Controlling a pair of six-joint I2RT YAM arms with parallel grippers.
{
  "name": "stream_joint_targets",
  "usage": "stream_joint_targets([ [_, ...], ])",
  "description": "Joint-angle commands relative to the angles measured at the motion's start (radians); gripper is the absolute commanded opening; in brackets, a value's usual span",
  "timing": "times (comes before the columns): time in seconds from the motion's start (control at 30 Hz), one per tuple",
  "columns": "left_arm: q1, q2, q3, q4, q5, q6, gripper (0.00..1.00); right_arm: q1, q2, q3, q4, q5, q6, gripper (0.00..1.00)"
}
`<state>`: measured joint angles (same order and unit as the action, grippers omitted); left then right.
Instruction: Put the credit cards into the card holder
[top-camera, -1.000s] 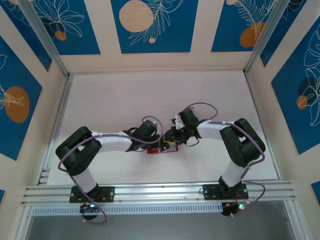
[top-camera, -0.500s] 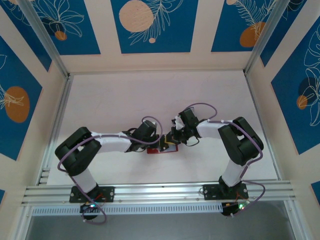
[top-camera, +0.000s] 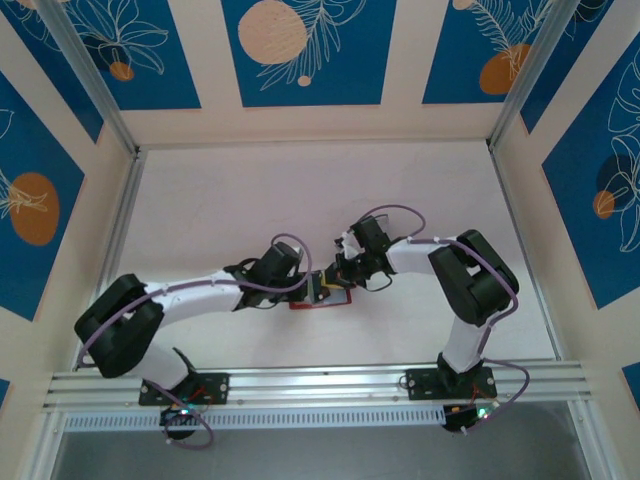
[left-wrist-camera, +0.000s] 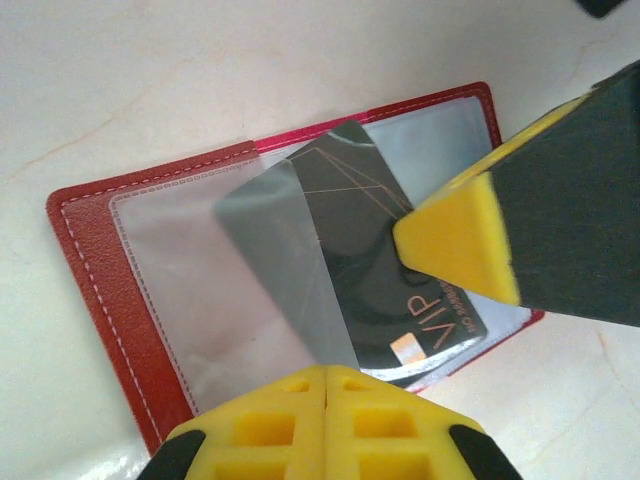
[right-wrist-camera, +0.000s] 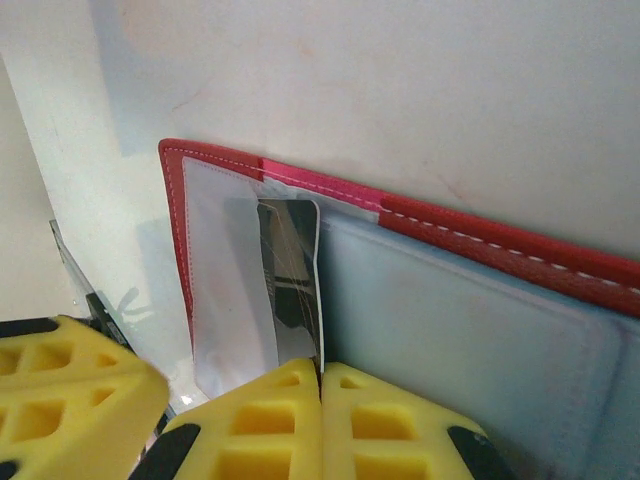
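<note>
the right gripper (right-wrist-camera: 321, 378) is closed tip to tip, its yellow foam point pressing on one dark glossy rectangular card (left-wrist-camera: 362, 228). the card lies half under a clear plastic sleeve (left-wrist-camera: 185, 275) of the one open, red stitched card holder (left-wrist-camera: 84, 262). the left gripper (left-wrist-camera: 326, 380), also closed, hovers over the holder's edge above the pale counter (left-wrist-camera: 150, 80).

The left arm (top-camera: 190, 291) and right arm (top-camera: 410, 256) have white links and bulky black joints, and stand on black bases (top-camera: 185, 386). Purple cables (top-camera: 388, 212) loop along each. The left end effector (left-wrist-camera: 325, 385) and right end effector (right-wrist-camera: 320, 395) have yellow fingers (right-wrist-camera: 380, 430) with grid-like recesses and black trim.
</note>
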<state>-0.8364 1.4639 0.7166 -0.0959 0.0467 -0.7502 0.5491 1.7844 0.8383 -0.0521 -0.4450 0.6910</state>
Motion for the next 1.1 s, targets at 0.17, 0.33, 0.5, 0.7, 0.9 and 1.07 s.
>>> stream_joint_targets([
  [0.17, 0.03, -0.017, -0.045, -0.175, -0.12, -0.021, 0.0, 0.017, 0.02, 0.009, -0.025, 0.028, 0.016, 0.0],
  [0.33, 0.03, 0.013, -0.065, -0.157, -0.125, -0.011, 0.0, 0.02, 0.016, -0.007, 0.003, 0.044, 0.041, 0.0],
  [0.5, 0.03, 0.054, -0.078, -0.123, -0.111, 0.001, 0.0, 0.04, 0.014, -0.029, 0.044, 0.074, 0.078, 0.0],
  [0.7, 0.026, 0.1, -0.09, -0.097, -0.105, 0.003, 0.0, 0.079, -0.009, -0.064, 0.083, 0.131, 0.128, 0.0],
  [0.9, 0.019, 0.114, -0.095, -0.082, -0.102, 0.004, 0.0, 0.112, -0.031, -0.097, 0.134, 0.171, 0.175, 0.0],
  [1.07, 0.017, 0.126, -0.096, -0.066, -0.096, 0.0, 0.0, 0.149, -0.017, -0.092, 0.162, 0.195, 0.193, 0.0],
])
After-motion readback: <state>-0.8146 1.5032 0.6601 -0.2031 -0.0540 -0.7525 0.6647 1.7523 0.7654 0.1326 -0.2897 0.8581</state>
